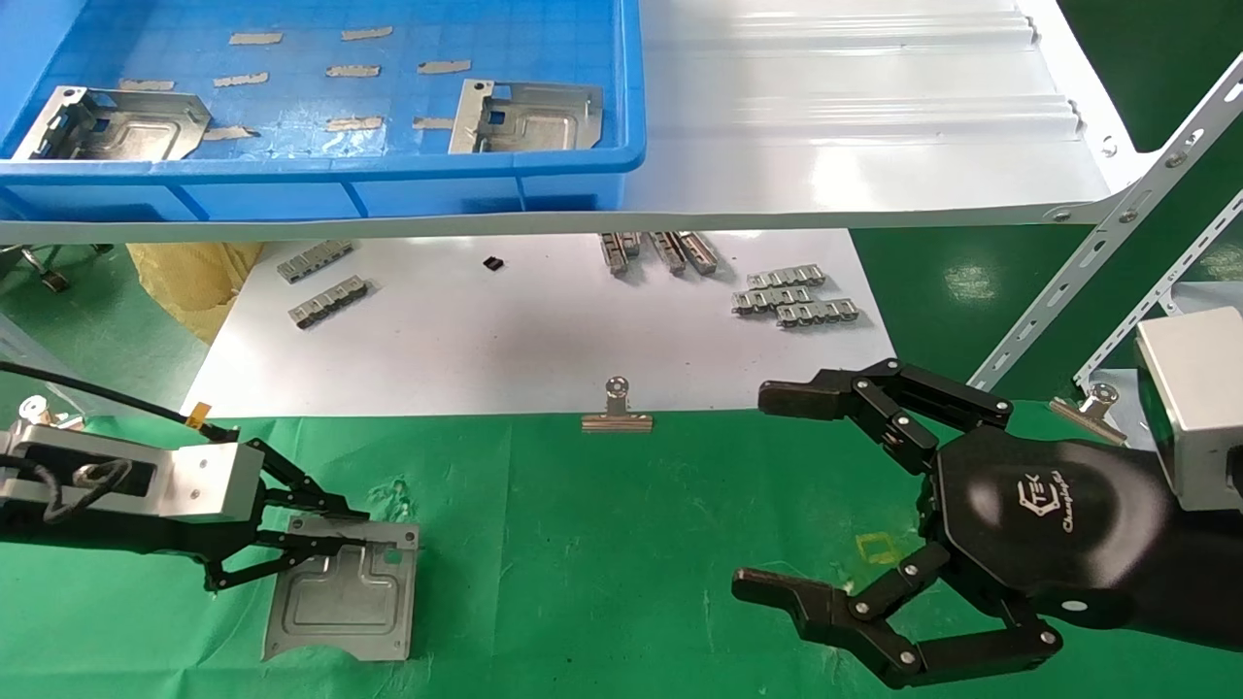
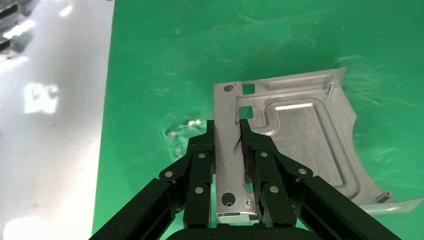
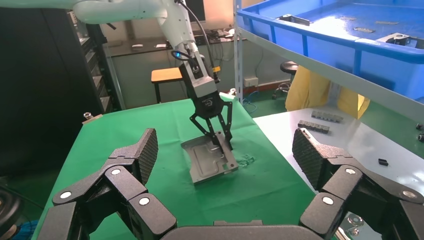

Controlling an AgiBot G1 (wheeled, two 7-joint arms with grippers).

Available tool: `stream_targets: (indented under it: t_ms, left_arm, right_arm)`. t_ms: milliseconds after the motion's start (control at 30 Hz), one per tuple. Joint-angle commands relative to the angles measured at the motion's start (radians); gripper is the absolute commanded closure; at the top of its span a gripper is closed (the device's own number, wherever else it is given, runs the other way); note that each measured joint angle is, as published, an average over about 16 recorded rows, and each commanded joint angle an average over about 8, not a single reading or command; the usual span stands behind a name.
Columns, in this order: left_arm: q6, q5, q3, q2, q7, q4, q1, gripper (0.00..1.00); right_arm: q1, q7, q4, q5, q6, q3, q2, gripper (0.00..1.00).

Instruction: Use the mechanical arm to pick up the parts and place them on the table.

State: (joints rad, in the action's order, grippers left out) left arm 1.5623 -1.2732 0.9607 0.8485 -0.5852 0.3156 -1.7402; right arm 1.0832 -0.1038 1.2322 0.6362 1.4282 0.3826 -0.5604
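table (image 1: 602, 544): green cloth; carries plate (image 1: 345, 590); binder clip (image 1: 616, 410)

Green table (image 1: 602, 544), silver part (image 1: 345, 592)

From my remote seat I see a dark cabinet (image 3: 45, 90) on one side of the room. Behind the counter stands a small stool with an orange top (image 3: 166, 75) before a grey wall. A yellow cloth (image 3: 320, 87) hangs under the white shelf (image 1: 874, 116). The floor (image 1: 971, 282) is green and reflects the lamps.
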Motion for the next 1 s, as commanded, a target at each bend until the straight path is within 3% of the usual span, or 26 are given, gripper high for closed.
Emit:
stream_targets:
  t_ms: [33, 300, 700, 1000]
  left_arm:
    - [-0.005, 0.003, 0.000, 0.008, -0.022, -0.030, 0.000, 0.00]
    - [0.025, 0.047, -0.007, 0.020, -0.048, -0.097, -0.004, 0.00]
    - [0.041, 0.262, -0.052, -0.036, 0.128, -0.071, 0.074, 0.00]
    - [0.039, 0.261, -0.056, -0.037, 0.125, -0.063, 0.077, 0.00]
  right_arm:
    - [0.000, 0.000, 0.000, 0.000, 0.000, 0.000, 0.000, 0.00]
    - [0.000, 0.000, 0.000, 0.000, 0.000, 0.000, 0.000, 0.00]
    - [0.000, 0.000, 0.000, 0.000, 0.000, 0.000, 0.000, 0.00]
    - [0.000, 0.000, 0.000, 0.000, 0.000, 0.000, 0.000, 0.00]
